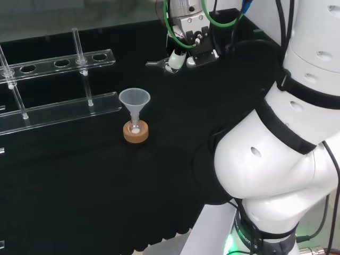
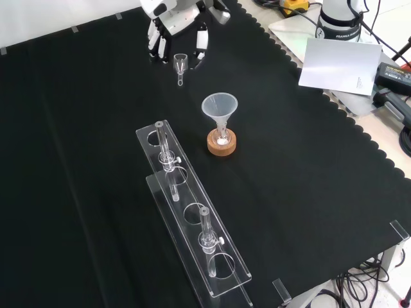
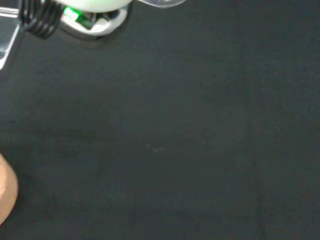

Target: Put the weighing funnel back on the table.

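The weighing funnel (image 2: 181,64), a small clear scoop with a short stem, sits at the tips of my hand (image 2: 172,22) near the far end of the cloth in the front view, stem pointing towards the camera. Black and white fingers (image 2: 156,46) flank it on both sides. In the head view the weighing funnel (image 1: 155,64) pokes out left of the hand (image 1: 178,57), held clear above the cloth. A clear edge of the weighing funnel (image 3: 161,2) shows in the wrist view over bare black cloth.
The big funnel (image 2: 220,109) stands in a small flask on a cork ring (image 2: 221,142) mid-cloth. A clear tube rack (image 2: 192,212) holding two tubes runs towards the front. Paper (image 2: 339,64) and cables lie beyond the cloth's right edge.
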Robot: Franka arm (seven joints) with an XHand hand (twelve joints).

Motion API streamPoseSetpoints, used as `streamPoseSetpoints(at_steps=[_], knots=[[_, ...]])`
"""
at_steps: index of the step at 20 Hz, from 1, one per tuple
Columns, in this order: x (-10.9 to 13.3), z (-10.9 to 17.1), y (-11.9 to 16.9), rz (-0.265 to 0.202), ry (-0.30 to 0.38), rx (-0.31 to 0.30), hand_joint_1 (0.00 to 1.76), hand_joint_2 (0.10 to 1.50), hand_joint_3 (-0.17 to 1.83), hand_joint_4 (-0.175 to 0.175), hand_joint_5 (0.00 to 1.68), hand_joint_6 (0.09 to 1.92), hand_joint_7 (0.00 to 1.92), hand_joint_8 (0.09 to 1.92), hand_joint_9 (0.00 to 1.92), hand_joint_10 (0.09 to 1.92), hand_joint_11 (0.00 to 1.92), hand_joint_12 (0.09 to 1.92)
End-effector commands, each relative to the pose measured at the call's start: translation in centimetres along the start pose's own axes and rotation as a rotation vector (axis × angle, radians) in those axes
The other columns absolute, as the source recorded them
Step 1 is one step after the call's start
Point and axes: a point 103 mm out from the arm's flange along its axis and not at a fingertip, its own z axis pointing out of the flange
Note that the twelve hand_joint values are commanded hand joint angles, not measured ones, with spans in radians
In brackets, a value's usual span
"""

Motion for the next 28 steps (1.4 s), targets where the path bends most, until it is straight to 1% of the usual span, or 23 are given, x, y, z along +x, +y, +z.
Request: streamPoseSetpoints(at_steps=[1,7,14,23,28], knots=[[1.6,1.2,4.9,-0.037,-0.051,0.005,1.11,0.71,0.57,0.175,1.25,0.67,0.58,0.64,0.92,0.31,0.78,1.07],[2.9,2.1,7.3,-0.060,-0.082,0.025,1.11,0.71,0.57,0.175,1.25,0.67,0.58,0.64,0.92,0.32,0.79,1.07],[3.7,3.4,9.5,-0.074,-0.102,0.055,1.11,0.71,0.57,0.175,1.25,0.67,0.58,0.65,0.92,0.32,0.79,1.07],[4.0,6.1,11.5,-0.089,-0.097,0.091,1.11,0.71,0.57,0.175,1.25,0.67,0.59,0.65,0.92,0.32,0.79,1.07],[4.4,7.4,12.1,-0.104,-0.094,0.085,1.11,0.70,0.58,0.175,1.26,0.67,0.59,0.65,0.92,0.32,0.79,1.06]])
